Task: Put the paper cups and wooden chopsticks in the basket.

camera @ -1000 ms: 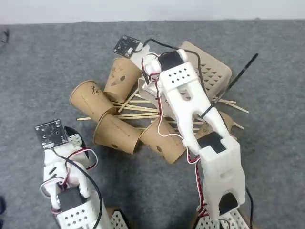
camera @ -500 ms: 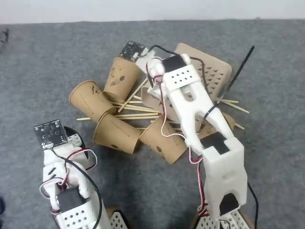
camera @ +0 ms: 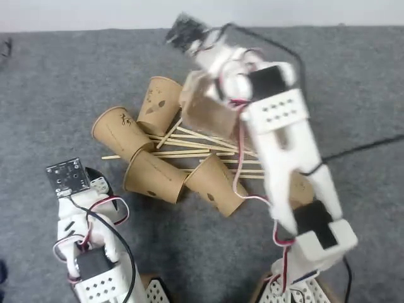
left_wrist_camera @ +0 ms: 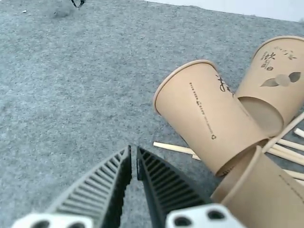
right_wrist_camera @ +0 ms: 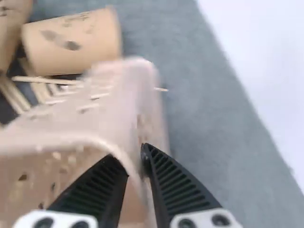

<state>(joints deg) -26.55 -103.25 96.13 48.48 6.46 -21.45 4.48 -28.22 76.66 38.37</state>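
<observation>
high view: we note the basket (camera: 205, 112) has swung up off the paper cups (camera: 154, 177), right fingers (right_wrist_camera: 166, 180) clamping its rim; nothing loaded yet. left fingers (left_wrist_camera: 109, 183) pressed together, idle.

Under me spreads a grey carpet (camera: 63, 76), short-piled and flecked, and it covers the whole working surface. Along the carpet's far edge runs a pale strip (camera: 95, 12), plain whitish grey; I cannot tell whether it is a wall or bare floor. The line where the two meet is straight. Near the carpet's far left corner lies a small dark thing (camera: 5, 45), too small for me to make out. At the carpet's near left corner a dark blue patch (camera: 2, 273) shows at the edge. The light falls soft and even across the carpet, and the shadows on it are faint, with blurred edges.
</observation>
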